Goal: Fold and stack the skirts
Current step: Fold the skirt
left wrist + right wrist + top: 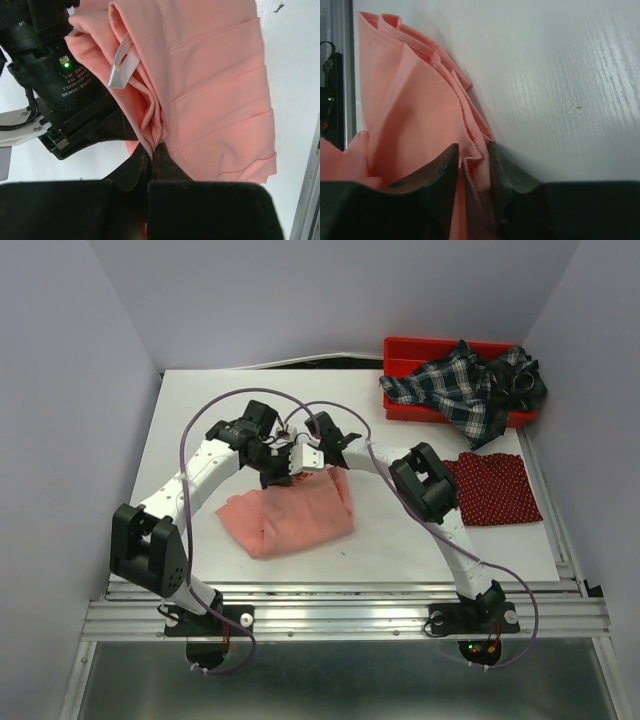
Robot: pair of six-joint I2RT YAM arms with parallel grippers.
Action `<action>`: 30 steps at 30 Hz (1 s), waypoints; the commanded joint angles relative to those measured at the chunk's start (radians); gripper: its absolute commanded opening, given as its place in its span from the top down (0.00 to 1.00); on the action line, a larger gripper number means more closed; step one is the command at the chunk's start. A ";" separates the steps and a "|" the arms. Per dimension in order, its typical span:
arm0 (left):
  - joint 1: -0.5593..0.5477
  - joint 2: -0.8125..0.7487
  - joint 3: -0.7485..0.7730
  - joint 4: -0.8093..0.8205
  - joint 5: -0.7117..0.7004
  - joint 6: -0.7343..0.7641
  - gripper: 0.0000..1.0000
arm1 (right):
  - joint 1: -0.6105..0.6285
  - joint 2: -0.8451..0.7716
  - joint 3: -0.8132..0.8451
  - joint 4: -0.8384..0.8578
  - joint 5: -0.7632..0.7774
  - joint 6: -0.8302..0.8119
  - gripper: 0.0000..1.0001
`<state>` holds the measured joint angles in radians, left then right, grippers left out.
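Observation:
The salmon-pink skirt [290,518] lies partly folded at the table's middle. My left gripper [273,474] and right gripper [303,462] meet close together at its far edge. In the left wrist view the left gripper [151,149] is shut on a pinched fold of the pink skirt [215,100]. In the right wrist view the right gripper [472,150] is opening around bunched layers of the pink skirt [410,110]. The dark red dotted skirt [492,489] lies folded flat at the right. The navy-and-white plaid skirt [465,387] is draped over the red bin [402,350].
The red plastic bin stands at the back right corner. The right arm's wrist camera housing [60,85] is right beside the left gripper. A metal rail [340,612] runs along the table's near edge. White walls enclose the table.

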<state>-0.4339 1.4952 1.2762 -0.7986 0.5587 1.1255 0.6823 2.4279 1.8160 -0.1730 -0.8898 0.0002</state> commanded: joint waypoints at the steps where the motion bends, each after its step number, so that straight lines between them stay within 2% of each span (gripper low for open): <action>1: 0.030 0.040 -0.037 0.073 -0.011 -0.004 1.00 | -0.003 -0.041 0.000 -0.020 0.086 -0.003 0.60; 3: 0.047 0.063 -0.060 0.099 -0.006 -0.010 1.00 | -0.012 -0.040 0.025 -0.022 0.129 -0.002 0.50; 4: 0.052 0.068 -0.067 0.113 -0.006 -0.010 1.00 | -0.012 -0.038 0.035 -0.020 0.179 0.035 0.34; 7: 0.072 0.094 -0.090 0.142 -0.016 -0.013 1.00 | -0.032 -0.029 0.074 -0.019 0.299 0.020 0.18; 12: 0.115 0.195 -0.071 0.179 -0.014 -0.047 1.00 | -0.084 -0.035 0.126 -0.013 0.406 0.041 0.07; 13: 0.129 0.215 -0.048 0.176 -0.011 -0.052 0.98 | -0.095 -0.038 0.149 -0.014 0.425 0.050 0.01; 15: 0.141 0.269 -0.025 0.174 -0.006 -0.066 0.94 | -0.128 -0.055 0.166 -0.014 0.443 0.081 0.00; 21: 0.182 0.397 0.047 0.196 0.006 -0.144 0.69 | -0.211 -0.176 0.088 -0.017 0.514 0.089 0.00; 22: 0.190 0.410 0.083 0.187 0.012 -0.157 0.37 | -0.220 -0.223 0.051 -0.032 0.517 0.071 0.00; 24: 0.224 0.421 0.142 0.161 0.058 -0.194 0.26 | -0.240 -0.275 0.016 -0.072 0.514 0.044 0.00; 26: 0.256 0.381 0.172 0.148 0.099 -0.240 0.01 | -0.240 -0.366 -0.048 -0.105 0.458 0.031 0.00; 30: 0.316 0.257 0.195 0.176 0.170 -0.383 0.01 | -0.228 -0.502 -0.199 -0.157 0.197 0.110 0.03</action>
<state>-0.1616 1.9041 1.4197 -0.6189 0.6338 0.8810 0.4114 2.0785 1.7222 -0.2852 -0.4702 0.0727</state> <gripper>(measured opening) 0.986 0.980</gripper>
